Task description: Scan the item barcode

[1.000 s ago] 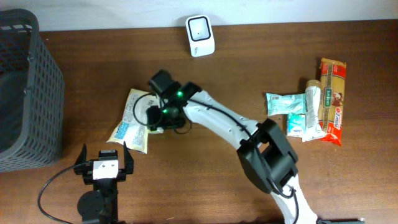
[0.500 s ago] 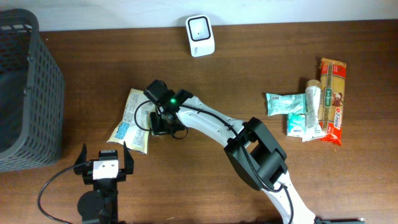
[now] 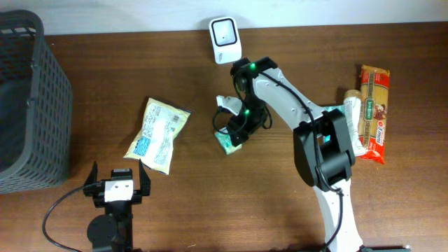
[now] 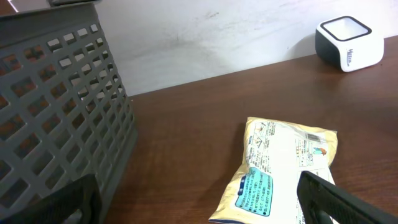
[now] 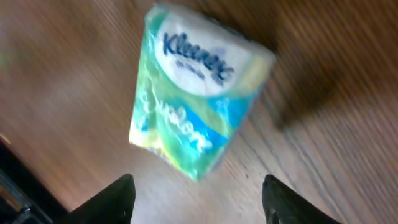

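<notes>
- One scanner [image 3: 225, 40], one basket [image 3: 28, 98], one yellow bag [image 3: 157, 134].
- One tissue pack [image 5: 196, 93], upper centre: green-blue wrapper, white oval label.
- My right gripper [image 5: 198, 183] gaped empty; left gripper [image 4: 198, 186] wide too.

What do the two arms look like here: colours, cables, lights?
Right arm: white shells, black joints, two green lights, a black cable looping near its wrist. Left arm: black, with a white block at the wrist and a black cable curving off its base. Both have black fingers.

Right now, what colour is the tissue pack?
The tissue pack is green, blue and white; right wrist view.
</notes>
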`<state>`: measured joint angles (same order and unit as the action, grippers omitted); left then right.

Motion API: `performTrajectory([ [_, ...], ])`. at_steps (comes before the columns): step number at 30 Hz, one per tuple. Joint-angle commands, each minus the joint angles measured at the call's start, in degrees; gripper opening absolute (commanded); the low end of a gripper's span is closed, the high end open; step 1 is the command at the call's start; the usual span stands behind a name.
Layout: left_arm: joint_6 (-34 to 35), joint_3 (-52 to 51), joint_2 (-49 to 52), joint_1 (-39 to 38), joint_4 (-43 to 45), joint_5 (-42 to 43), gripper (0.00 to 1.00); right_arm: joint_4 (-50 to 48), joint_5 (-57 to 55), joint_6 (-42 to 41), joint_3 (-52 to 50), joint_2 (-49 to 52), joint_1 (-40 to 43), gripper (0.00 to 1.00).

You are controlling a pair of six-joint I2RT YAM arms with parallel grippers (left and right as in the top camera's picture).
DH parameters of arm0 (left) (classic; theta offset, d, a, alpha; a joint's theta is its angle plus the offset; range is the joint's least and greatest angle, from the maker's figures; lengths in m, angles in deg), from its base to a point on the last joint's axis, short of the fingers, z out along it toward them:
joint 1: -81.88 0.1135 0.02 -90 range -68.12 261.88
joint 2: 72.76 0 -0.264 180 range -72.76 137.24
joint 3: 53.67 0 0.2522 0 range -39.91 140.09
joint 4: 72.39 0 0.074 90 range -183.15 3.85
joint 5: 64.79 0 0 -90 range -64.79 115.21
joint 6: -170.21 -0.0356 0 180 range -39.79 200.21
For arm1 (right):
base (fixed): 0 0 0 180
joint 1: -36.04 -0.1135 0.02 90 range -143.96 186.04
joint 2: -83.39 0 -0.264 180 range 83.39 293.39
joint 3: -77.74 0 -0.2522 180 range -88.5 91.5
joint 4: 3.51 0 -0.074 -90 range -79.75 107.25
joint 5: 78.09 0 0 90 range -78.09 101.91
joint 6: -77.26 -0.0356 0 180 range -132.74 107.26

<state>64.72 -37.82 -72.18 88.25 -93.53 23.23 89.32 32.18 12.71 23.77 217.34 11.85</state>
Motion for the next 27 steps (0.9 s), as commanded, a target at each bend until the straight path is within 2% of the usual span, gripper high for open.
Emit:
performTrajectory([
  [1,-0.9,-0.2,-0.2,0.3,0.1,-0.2,0.99,5.4,-1.0,-6.6,6.9,-1.8,1.5,0.59],
  [3,-0.9,-0.2,-0.2,0.3,0.1,-0.2,0.99,14.3,-1.0,-12.4,16.9,-1.8,1.4,0.48],
  [4,-0.9,-0.2,-0.2,0.3,0.1,-0.2,0.99,17.5,-1.0,-14.2,21.5,-1.8,1.4,0.47],
  [7,-0.9,-0.2,-0.2,0.3,0.1,-0.2,0.99,18.3,-1.7,-23.7,30.4,-6.1,1.4,0.51],
  [9,-0.9,-0.2,-0.2,0.3,0.1,-0.2,0.99,18.3,-7.9,-30.9,30.9,-14.1,1.4,0.52],
  [12,-0.9,-0.2,-0.2,0.3,0.1,-0.2,0.99,18.3,-12.7,-36.4,30.9,-24.2,1.4,0.66],
  [13,-0.9,-0.2,-0.2,0.3,0.1,-0.2,0.99,18.3,-14.8,-38.9,30.9,-27.3,1.4,0.67],
  [15,-0.9,-0.2,-0.2,0.3,0.1,-0.2,0.99,18.3,-14.6,-41.8,30.5,-28.7,1.3,0.69],
  [17,-0.9,-0.2,-0.2,0.3,0.1,-0.2,0.99,17.9,-14.6,-45.2,25.7,-28.0,1.3,0.69],
  [18,-0.9,-0.2,-0.2,0.3,0.1,-0.2,0.99,16.0,-14.6,-47.3,19.8,-27.7,1.3,0.69],
  [20,-0.9,-0.2,-0.2,0.3,0.1,-0.2,0.99,7.5,-12.9,-48.9,6.4,-27.7,1.3,0.69],
  [23,-0.9,-0.2,-0.2,0.3,0.1,-0.2,0.99,-10.3,-3.5,-49.1,-12.9,-27.7,1.3,0.69],
  [24,-0.9,-0.2,-0.2,0.3,0.0,-0.2,0.99,-15.0,-3.3,-51.5,-18.3,-27.7,1.3,0.69],
  [27,-0.9,-0.2,-0.2,0.3,0.1,-0.2,0.99,-25.5,-2.9,-55.0,-28.9,-27.7,1.3,0.67],
])
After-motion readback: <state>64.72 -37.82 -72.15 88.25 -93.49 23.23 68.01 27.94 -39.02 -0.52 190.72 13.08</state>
